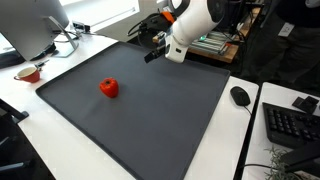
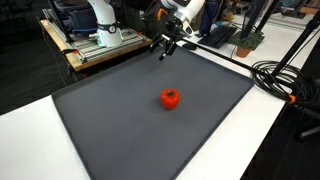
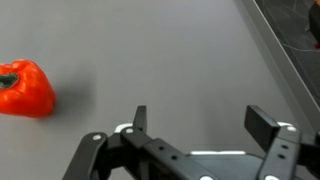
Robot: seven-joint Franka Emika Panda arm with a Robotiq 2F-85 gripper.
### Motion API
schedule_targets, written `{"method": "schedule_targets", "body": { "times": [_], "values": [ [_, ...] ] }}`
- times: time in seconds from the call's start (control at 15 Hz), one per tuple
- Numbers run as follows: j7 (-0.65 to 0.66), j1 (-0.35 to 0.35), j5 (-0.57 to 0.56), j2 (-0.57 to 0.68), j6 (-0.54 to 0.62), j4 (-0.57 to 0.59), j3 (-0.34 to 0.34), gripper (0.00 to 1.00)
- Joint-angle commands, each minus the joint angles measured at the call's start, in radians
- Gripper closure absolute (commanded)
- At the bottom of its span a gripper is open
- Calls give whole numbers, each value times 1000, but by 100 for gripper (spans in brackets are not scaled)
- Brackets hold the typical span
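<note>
A red bell pepper (image 1: pixel 109 88) lies on the dark grey mat (image 1: pixel 150 120); it also shows in the other exterior view (image 2: pixel 171 98) and at the left edge of the wrist view (image 3: pixel 25 90). My gripper (image 1: pixel 157 50) hangs above the far edge of the mat, well apart from the pepper; it also shows in the other exterior view (image 2: pixel 166 47). In the wrist view its two fingers (image 3: pixel 201 118) stand wide apart with only bare mat between them. It is open and empty.
A monitor (image 1: pixel 35 25) with cables and a small red cup (image 1: pixel 28 72) stand on the white table beside the mat. A black mouse (image 1: pixel 240 95) and keyboard (image 1: pixel 292 122) lie on another side. Black cables (image 2: pixel 280 80) run past the mat's edge. A shelf with equipment (image 2: pixel 95 40) stands behind.
</note>
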Motion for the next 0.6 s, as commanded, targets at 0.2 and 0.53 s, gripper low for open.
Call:
{"method": "schedule_targets", "body": {
  "times": [0.2, 0.53],
  "values": [
    [-77, 2, -109, 94, -41, 75, 25, 0],
    [-71, 18, -250, 133, -8, 93, 6, 0]
  ]
}}
